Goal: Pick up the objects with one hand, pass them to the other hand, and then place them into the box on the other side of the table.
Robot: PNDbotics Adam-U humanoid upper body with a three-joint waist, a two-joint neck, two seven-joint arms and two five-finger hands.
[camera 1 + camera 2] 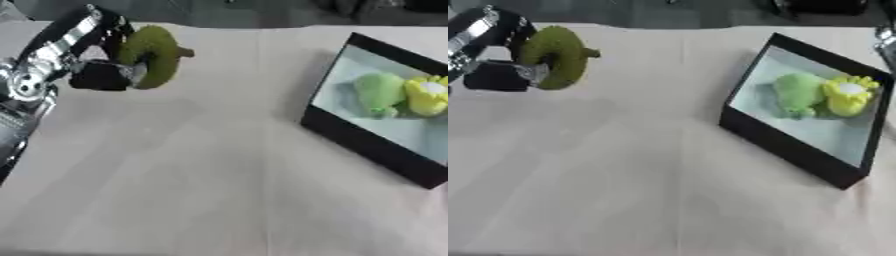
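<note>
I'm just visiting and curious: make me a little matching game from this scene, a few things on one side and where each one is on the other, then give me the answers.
Things:
1. olive-green plush toy
2. yellow plush flower
3. black-rimmed box
4. left hand

Where or how:
A. lying inside the box, beside a light green plush toy
B. standing on the right side of the table
C. held up above the table at far left
D. curled round the olive-green toy

Pairs: 1-C, 2-A, 3-B, 4-D
</note>
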